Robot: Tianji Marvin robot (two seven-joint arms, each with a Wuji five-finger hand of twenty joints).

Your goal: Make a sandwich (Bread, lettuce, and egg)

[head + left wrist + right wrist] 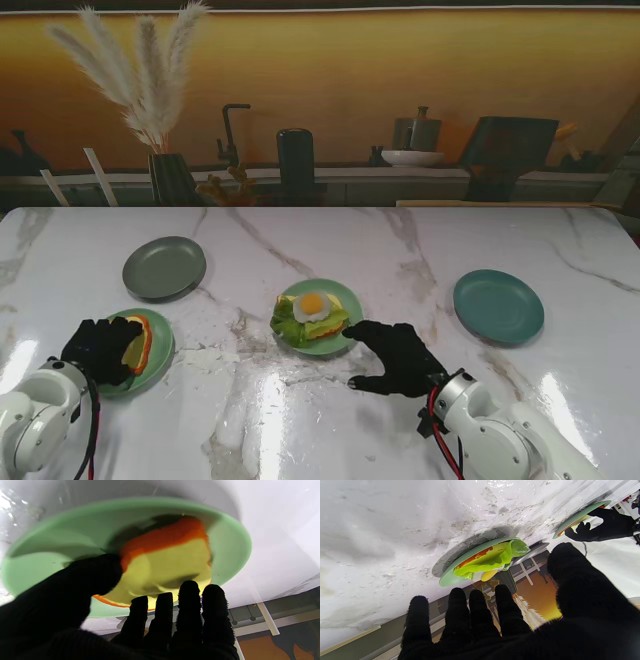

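Left hand (100, 348): fingers closing on bread slice (137, 345), grip unconfirmed. Right hand (395, 358): open, empty. Risk: slice slips off plate (155, 362).

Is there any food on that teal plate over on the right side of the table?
No, the teal plate shows only its bare surface, while the fried egg and lettuce sit on the middle green plate.

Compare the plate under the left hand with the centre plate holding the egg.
The left plate carries one bread slice; the centre plate holds bread, lettuce and egg stacked. The left hand reaches over the left plate's slice; the right hand sits open beside the centre plate. Both plates are light green and round.
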